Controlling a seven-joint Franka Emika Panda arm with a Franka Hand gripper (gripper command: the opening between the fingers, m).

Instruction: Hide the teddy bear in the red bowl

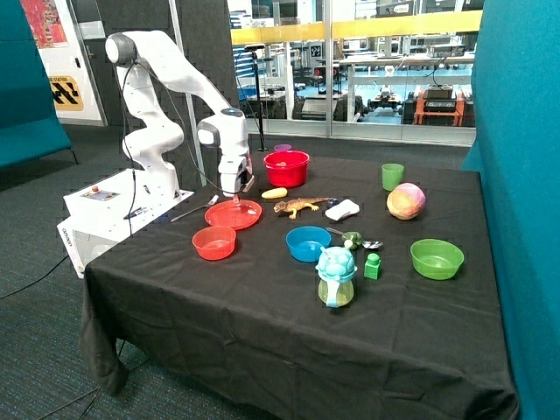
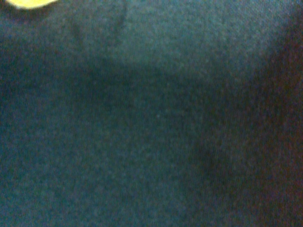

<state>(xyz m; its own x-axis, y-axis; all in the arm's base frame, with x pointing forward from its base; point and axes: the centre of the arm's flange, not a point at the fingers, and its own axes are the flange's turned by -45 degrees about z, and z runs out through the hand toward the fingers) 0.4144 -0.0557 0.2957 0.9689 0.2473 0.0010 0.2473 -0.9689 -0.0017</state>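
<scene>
The red bowl (image 1: 286, 168) is deep and glossy dark red and stands at the far side of the black-clothed table (image 1: 262, 332). My gripper (image 1: 234, 197) hangs low over the far rim of a flat red plate (image 1: 233, 214), a little in front of the red bowl. A small tan patch (image 1: 248, 182) shows beside the gripper's hand; I cannot tell whether it is the teddy bear, which otherwise does not show. The wrist view shows only dark cloth (image 2: 151, 123) close up and a yellow edge (image 2: 28, 3) in one corner.
A small orange-red bowl (image 1: 214, 242) sits in front of the plate. A yellow toy (image 1: 274, 192), a toy lizard (image 1: 300, 206), a blue bowl (image 1: 308, 243), a teal figure (image 1: 336, 276), a green bowl (image 1: 437, 258), a green cup (image 1: 393, 176) and a ball (image 1: 405, 200) lie across the table.
</scene>
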